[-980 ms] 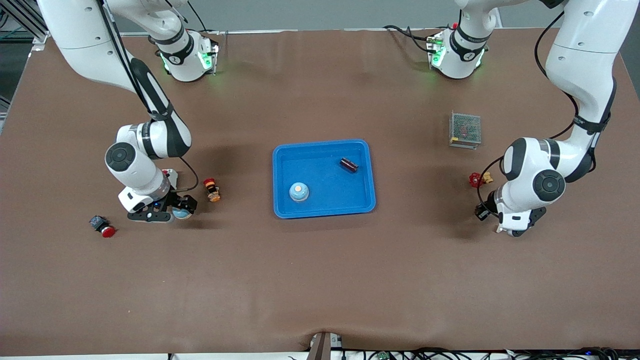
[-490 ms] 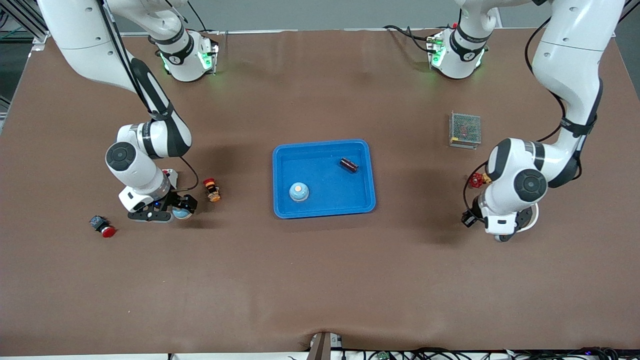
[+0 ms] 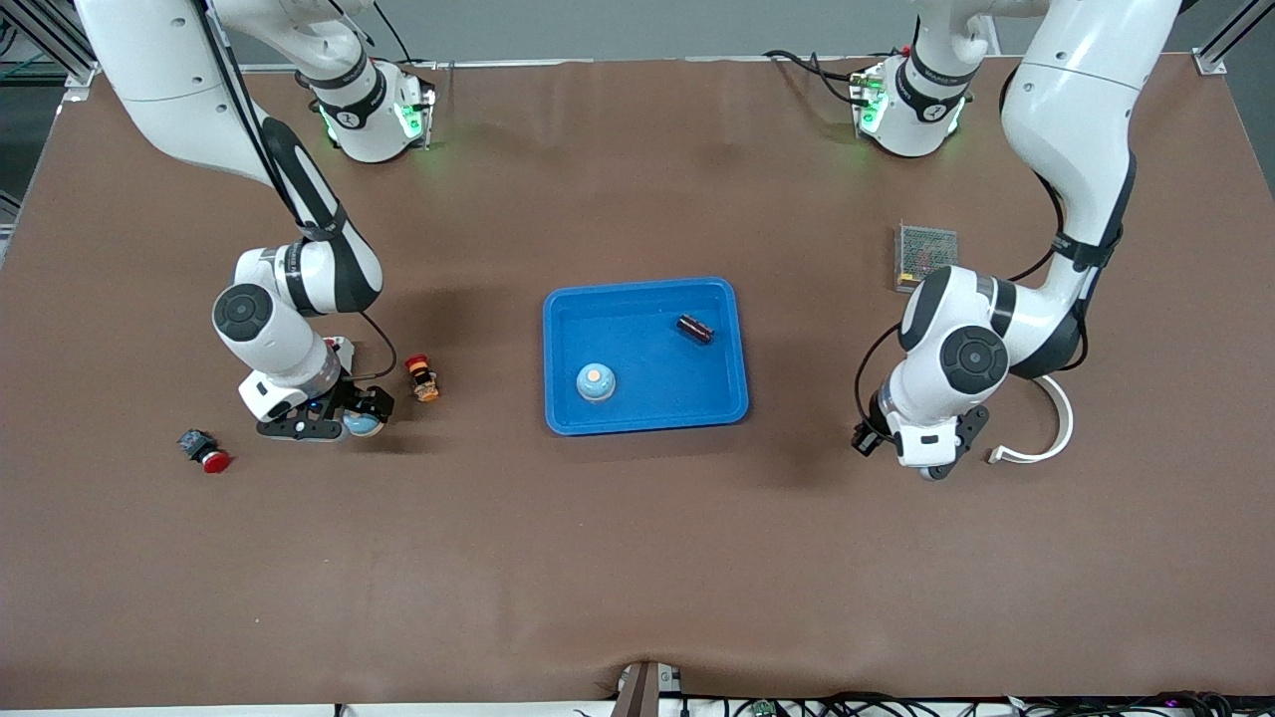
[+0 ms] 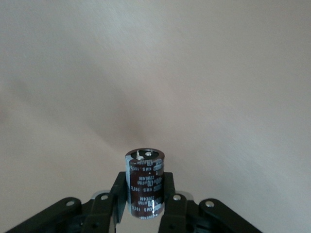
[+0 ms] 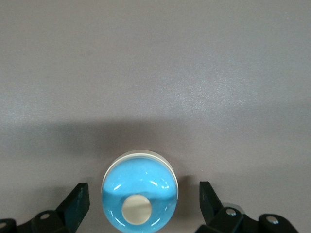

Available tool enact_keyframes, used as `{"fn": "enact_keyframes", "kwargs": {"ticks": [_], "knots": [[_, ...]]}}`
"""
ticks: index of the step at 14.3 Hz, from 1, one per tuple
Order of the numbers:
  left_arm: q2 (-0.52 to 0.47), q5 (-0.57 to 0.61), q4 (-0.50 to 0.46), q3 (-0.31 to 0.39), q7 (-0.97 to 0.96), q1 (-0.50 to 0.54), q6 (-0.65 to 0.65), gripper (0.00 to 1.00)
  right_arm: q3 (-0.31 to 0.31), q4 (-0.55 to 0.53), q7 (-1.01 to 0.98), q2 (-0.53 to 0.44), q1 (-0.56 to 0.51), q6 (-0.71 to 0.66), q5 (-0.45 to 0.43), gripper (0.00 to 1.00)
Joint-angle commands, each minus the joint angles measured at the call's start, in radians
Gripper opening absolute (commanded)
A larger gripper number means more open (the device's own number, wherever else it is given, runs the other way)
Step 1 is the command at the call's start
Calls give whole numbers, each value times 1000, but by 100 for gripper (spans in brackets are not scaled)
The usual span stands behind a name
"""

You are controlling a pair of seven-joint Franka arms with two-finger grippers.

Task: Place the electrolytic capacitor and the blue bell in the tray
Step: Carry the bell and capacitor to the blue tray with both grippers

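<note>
The blue tray (image 3: pixel 644 423) lies mid-table and holds a blue bell (image 3: pixel 595 381) and a dark capacitor (image 3: pixel 695 328). My left gripper (image 3: pixel 921 460) hangs over bare table beside the tray, toward the left arm's end. In the left wrist view it (image 4: pixel 144 196) is shut on an upright dark red electrolytic capacitor (image 4: pixel 145 177). My right gripper (image 3: pixel 324 428) is low at the right arm's end, open around a second blue bell (image 3: pixel 365 426). In the right wrist view that bell (image 5: pixel 139 191) sits on the table between the spread fingers (image 5: pixel 77 201), touching neither.
A red push button (image 3: pixel 207 454) lies near the right gripper, toward the table's end. A small orange and red part (image 3: pixel 422 378) lies between that gripper and the tray. A metal mesh box (image 3: pixel 924 251) and a white curved piece (image 3: pixel 1052 438) lie at the left arm's end.
My left arm has swung toward the tray with the capacitor in its gripper, uncovering the white curved piece. The right arm has not moved.
</note>
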Motion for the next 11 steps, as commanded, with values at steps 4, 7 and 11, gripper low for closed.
{"fn": "enact_keyframes", "kwargs": {"ticks": [4, 7, 11], "knots": [[-4, -82, 54, -12, -82, -89, -53, 0, 12, -12, 36, -11, -18, -5, -5, 3], [-6, -74, 59, -12, -137, -126, -52, 0, 14, -9, 123, -12, -14, -6, -5, 0], [-6, -70, 59, -9, -248, -187, -52, 0, 25, 101, 287, -49, -3, -272, 3, 0]]}}
